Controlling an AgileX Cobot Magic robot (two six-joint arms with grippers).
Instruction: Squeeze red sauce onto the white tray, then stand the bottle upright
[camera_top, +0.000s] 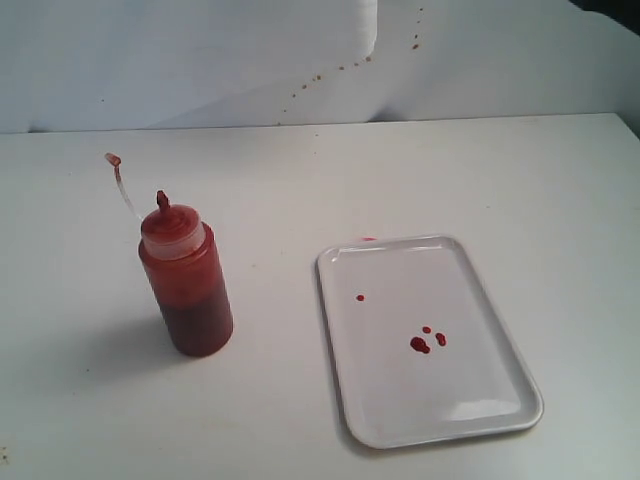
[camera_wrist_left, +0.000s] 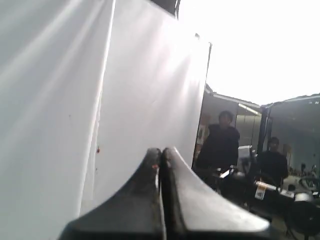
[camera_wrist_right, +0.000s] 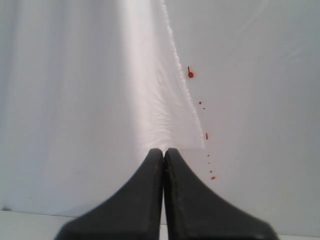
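Red-filled bottle (camera_top: 187, 285) stands upright; tray (camera_top: 470, 390) at its three o'clock holds sauce drops (camera_top: 421, 345). Both left gripper (camera_wrist_left: 161, 151) and right gripper (camera_wrist_right: 164, 151) are pressed together, empty.

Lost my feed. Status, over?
Left end effector shut, right end effector shut, both empty. Squeeze bottle upright beside white tray. Red sauce drops on it. No obstruction seen.

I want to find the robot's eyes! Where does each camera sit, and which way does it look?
Exterior view: above the table, looking down at the upright bottle and the white tray with red sauce drops; a bit of the robot's arm shows at the top right corner.
Left wrist view: on the left arm, facing a white backdrop and people beyond; the shut left gripper shows.
Right wrist view: on the right arm, facing the white backdrop; the shut right gripper shows.
Shared: exterior and right wrist views both show red specks on the backdrop.
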